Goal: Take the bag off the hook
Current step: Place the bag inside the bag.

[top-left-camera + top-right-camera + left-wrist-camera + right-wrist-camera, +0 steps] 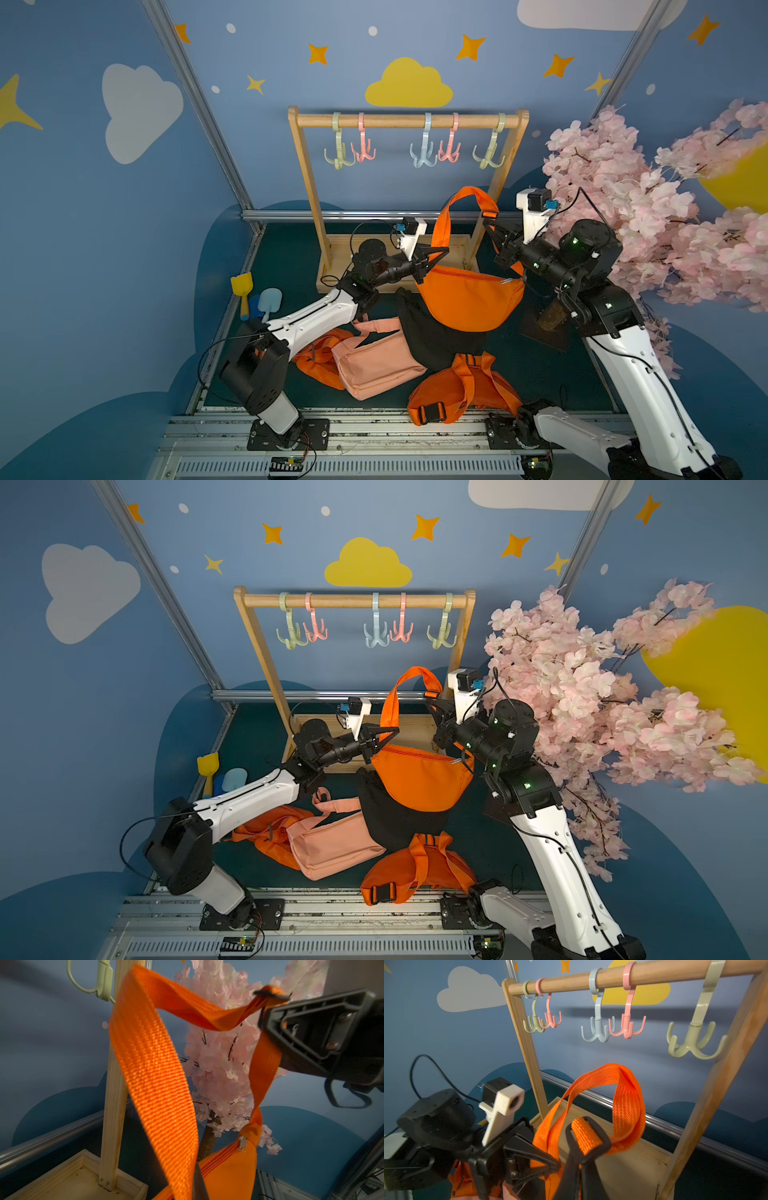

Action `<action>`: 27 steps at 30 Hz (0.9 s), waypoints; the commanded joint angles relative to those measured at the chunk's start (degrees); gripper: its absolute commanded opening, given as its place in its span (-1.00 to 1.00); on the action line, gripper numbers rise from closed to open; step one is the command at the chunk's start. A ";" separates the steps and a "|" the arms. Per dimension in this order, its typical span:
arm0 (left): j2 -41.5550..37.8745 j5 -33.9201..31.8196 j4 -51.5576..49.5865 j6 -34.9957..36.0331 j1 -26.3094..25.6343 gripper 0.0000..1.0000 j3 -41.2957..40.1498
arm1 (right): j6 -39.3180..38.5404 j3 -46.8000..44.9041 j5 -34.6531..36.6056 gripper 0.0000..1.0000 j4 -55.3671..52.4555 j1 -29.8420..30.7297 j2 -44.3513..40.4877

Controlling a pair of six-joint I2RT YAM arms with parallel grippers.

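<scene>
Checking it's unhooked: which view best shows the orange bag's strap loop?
Right wrist view: the strap loop arches free below the hooks, touching none. Both top views show it small; the left wrist view shows it close, a hook cropped.

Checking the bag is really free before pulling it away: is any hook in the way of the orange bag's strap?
Nothing visible does. The strap loops free below the hooks, touching none of them; left gripper and right gripper are both shut on it. A black bag lies below the orange bag.
</scene>
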 commanded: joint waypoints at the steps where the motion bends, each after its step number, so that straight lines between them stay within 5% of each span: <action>1: -4.19 1.20 -7.75 2.95 -1.44 -0.93 -2.01 | 1.21 -1.85 1.95 -1.00 -4.63 0.49 -1.50; 7: -8.37 -0.36 -13.84 1.60 -2.43 -0.90 -6.90 | 2.91 -8.31 6.11 -1.00 -7.60 0.55 -2.23; 15: -8.02 -3.45 -15.84 0.28 -2.28 -0.62 -11.50 | 4.90 -12.58 9.35 -1.00 -9.68 0.58 2.61; 20: -8.36 -4.47 -18.73 1.83 -2.10 0.26 -11.55 | 5.34 -13.72 9.54 -1.00 -10.11 0.57 4.44; 27: -11.80 -7.80 -16.31 5.81 -1.82 0.76 -15.45 | 5.26 -14.71 10.62 -0.63 -10.53 0.58 3.18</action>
